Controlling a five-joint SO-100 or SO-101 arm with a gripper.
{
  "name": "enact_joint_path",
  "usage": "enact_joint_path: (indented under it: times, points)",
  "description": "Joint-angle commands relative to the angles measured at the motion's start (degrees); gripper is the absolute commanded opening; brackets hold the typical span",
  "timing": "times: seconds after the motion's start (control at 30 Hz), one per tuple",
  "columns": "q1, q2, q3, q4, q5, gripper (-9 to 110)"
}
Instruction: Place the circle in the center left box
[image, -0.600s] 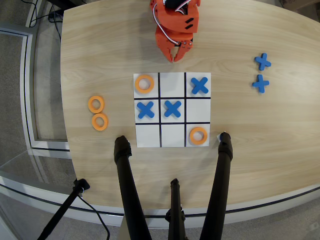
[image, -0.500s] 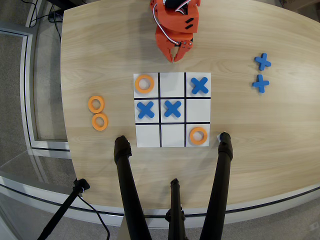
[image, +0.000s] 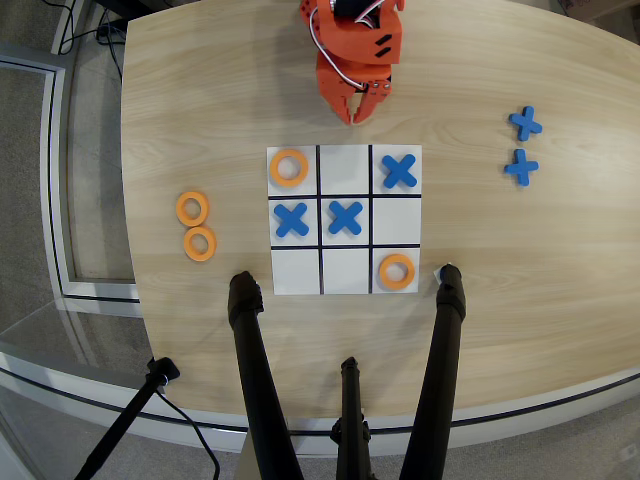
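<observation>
I see the gripper nearly closed, empty, above the board; two spare orange rings lie off its left side.

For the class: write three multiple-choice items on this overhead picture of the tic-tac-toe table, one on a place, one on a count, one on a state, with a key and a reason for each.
1. Where are the two spare orange rings?
A. On the table left of the board
B. On the board's bottom row
C. Beside the spare crosses

2. How many blue crosses lie on the board?
A. One
B. Three
C. Five

3. What does the gripper hold?
A. An orange ring
B. A blue cross
C. Nothing

Key: 1 A, both rings lie on bare wood left of the grid. 2 B, one cross is in the top row, two in the middle row. 3 C, its fingertips hang above the board's top edge with no piece between them.
</observation>
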Motion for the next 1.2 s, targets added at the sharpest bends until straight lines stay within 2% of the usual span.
enact_joint_path:
  times: [0.0,0.17,0.53,0.7,0.9,0.97,1.17]
  points:
    - [1.1,-1.1,3.2,0.2,-0.2,0]
    - [3.6,-10.6,-5.3,-0.1,-0.4,0]
    - [12.1,-38.1,-41.3,1.0,-1.0,6]
    - [16.6,-49.6,-48.2,-4.3,-3.7,13]
    - [24.2,-64.8,-54.0,-13.5,-9.4,14]
    - [26.8,-70.1,-58.1,-13.7,-11.9,22]
    - [33.4,-84.9,-72.9,-13.5,-14.6,22]
